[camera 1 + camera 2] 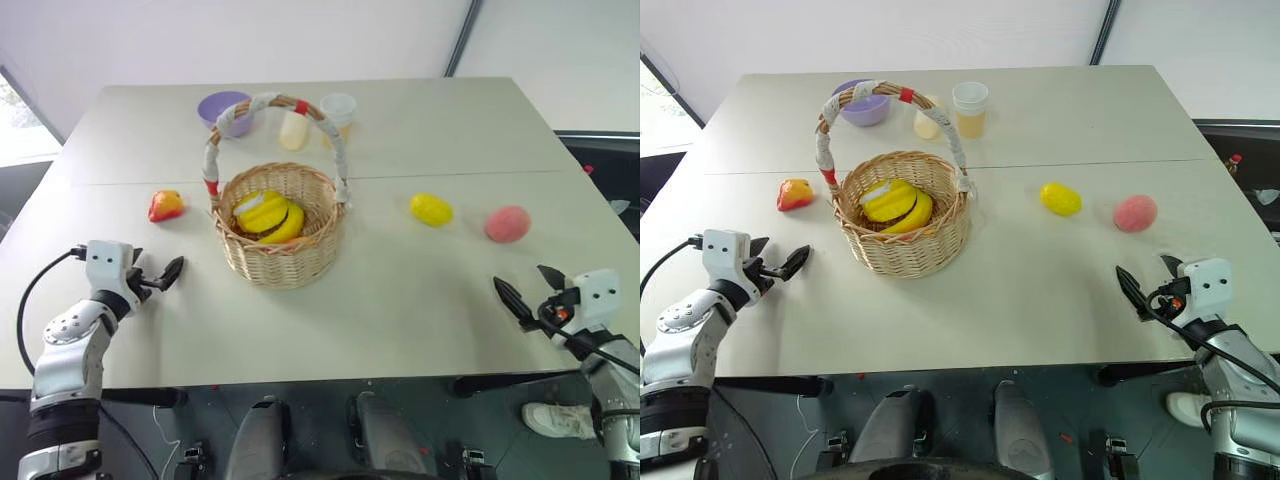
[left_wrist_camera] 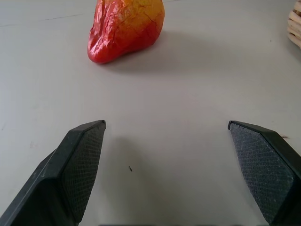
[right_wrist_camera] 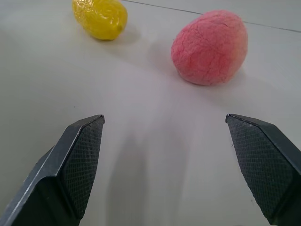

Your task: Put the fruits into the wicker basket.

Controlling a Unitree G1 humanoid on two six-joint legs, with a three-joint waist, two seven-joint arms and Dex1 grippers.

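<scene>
The wicker basket (image 1: pixel 279 240) stands mid-table with a yellow banana bunch (image 1: pixel 268 216) inside. Left of it lies the red-orange fruit (image 1: pixel 165 205), seen close ahead of my fingers in the left wrist view (image 2: pixel 126 27). To the basket's right lie the yellow lemon-like fruit (image 1: pixel 431 209) and the pink peach (image 1: pixel 507 224), both also in the right wrist view (image 3: pixel 100 18) (image 3: pixel 210 47). My left gripper (image 1: pixel 158 274) is open near the table's front left, short of the red-orange fruit. Near the front right, my right gripper (image 1: pixel 530 287) is open and empty, short of the peach.
At the back of the table (image 1: pixel 400 290) stand a purple bowl (image 1: pixel 224 108), a pale yellow bottle-like object (image 1: pixel 293 130) and a clear cup (image 1: pixel 339 110). A seam runs across the table behind the basket. The table's front edge lies under both arms.
</scene>
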